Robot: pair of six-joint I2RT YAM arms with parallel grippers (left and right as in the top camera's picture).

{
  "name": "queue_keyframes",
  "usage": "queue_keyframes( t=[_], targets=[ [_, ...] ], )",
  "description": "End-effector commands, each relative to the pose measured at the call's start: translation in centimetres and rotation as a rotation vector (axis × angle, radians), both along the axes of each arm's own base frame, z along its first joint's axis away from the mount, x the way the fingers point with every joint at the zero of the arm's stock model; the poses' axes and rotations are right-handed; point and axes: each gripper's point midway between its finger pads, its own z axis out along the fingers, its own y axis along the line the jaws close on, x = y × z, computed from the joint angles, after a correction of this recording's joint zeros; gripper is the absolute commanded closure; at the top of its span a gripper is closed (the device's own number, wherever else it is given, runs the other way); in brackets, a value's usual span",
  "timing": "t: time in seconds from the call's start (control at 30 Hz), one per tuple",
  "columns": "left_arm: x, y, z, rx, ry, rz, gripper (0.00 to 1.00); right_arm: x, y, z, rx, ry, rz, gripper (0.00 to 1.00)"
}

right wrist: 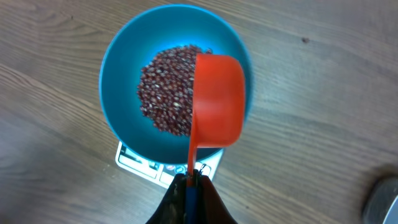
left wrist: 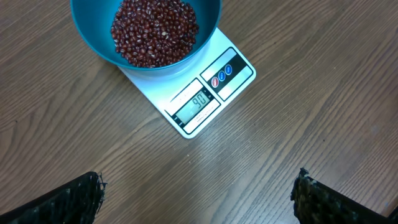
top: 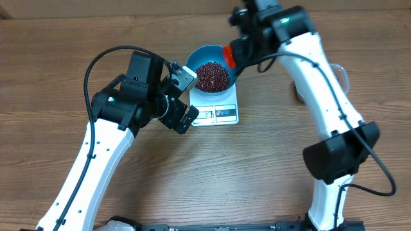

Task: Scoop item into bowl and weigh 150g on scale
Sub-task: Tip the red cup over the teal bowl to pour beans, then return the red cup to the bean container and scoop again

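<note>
Currently the right gripper (right wrist: 188, 186) is clamping its fingers (right wrist: 177, 202) together on the thin handle of a red scoop (right wrist: 217, 99). The handle is running straight out ahead of the fingertips. The scoop's cup is hanging over the bowl (right wrist: 118, 106), covering the right part of the beans (right wrist: 165, 93) as the wrist camera sees them. The bowl is lying just beyond and below these fingertips, with the beans heaped in its middle. A corner of the scale (right wrist: 134, 162) is peeking out from under the bowl's near rim, just ahead of the fingers. The left gripper (top: 187, 96) is hovering over the table (left wrist: 311, 93) with its fingers (left wrist: 78, 199) standing wide apart and gripping nothing. Seen from its wrist, the scale is sitting ahead of the gap between the two fingertips, clear of both, with bare wood in between. The scale's display edge is pointing back toward that gap; the digits are showing but are too blurred to be read with certainty. The bowl is resting on the far end of the scale, beyond the display, and the beans are filling its bottom.
</note>
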Motion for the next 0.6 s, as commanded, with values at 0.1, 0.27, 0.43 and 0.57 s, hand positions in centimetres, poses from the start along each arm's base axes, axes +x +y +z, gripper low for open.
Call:
queue_keyframes(
  t=[0.1,0.27,0.43,0.57],
  targets=[
    [0.2,-0.2,1.3,-0.030,-0.026,0.001,0.00,0.0,-5.5,4.8,0.226,-0.017,-0.007,0.96],
    [0.2,-0.2,1.3,-0.030,-0.026,0.001,0.01,0.0,-12.8,4.4,0.225,0.026,-0.144,0.96],
    [0.2,-0.2,1.3,-0.030,-0.026,0.001,0.00,-0.5,-20.0,3.2,0.139,0.052,-0.293,0.96],
    [0.2,-0.2,1.3,-0.030,-0.026,0.001,0.00,-1.3,-24.7,1.5,0.036,0.089,-0.400,0.96]
  ],
)
